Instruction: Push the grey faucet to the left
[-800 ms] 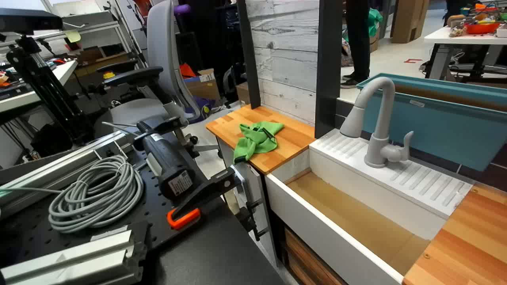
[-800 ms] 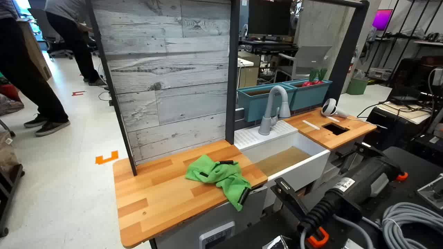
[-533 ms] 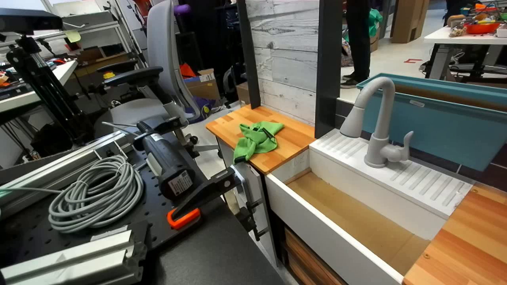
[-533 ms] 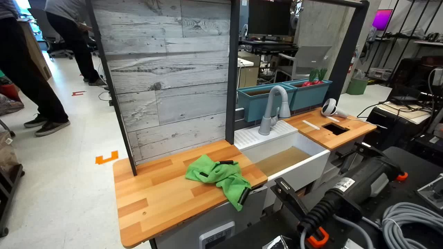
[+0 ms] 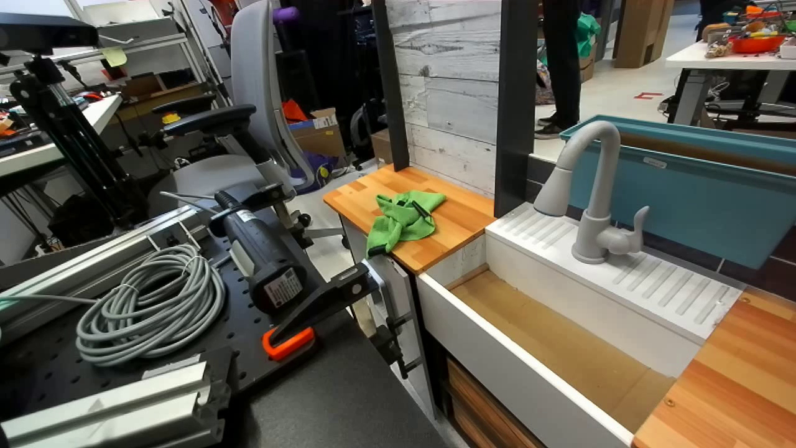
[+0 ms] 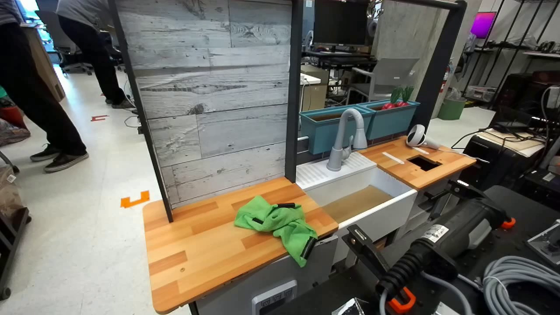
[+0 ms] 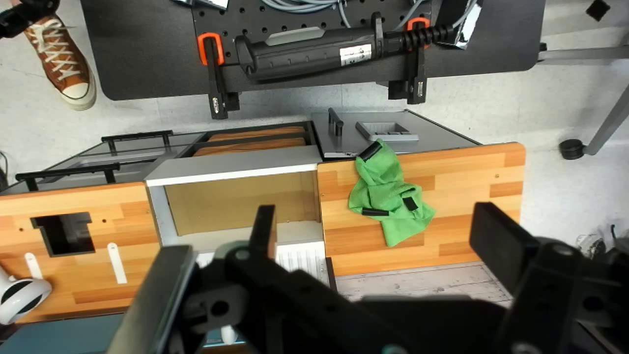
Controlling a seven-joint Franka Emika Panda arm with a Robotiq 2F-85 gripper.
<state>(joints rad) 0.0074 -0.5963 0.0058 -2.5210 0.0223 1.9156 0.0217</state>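
Observation:
The grey faucet [image 5: 603,186] stands upright on the white ridged ledge behind the sink [image 5: 516,336]. In this exterior view its spout points to picture left and its side lever is at picture right. The faucet also shows in an exterior view [image 6: 339,140], where the spout points to picture right. My gripper [image 7: 376,214] shows only in the wrist view, with its fingers wide apart and nothing between them. It hangs high above the counter and sink. In the wrist view the faucet is mostly or wholly hidden behind the gripper's left side.
A crumpled green cloth [image 7: 393,196] lies on the wooden counter [image 7: 467,172] beside the sink. A teal planter [image 5: 678,205] stands close behind the faucet. A plank panel with dark posts [image 6: 210,100] rises behind the counter. A black table [image 7: 147,59] holds a clamped black tool [image 7: 304,59].

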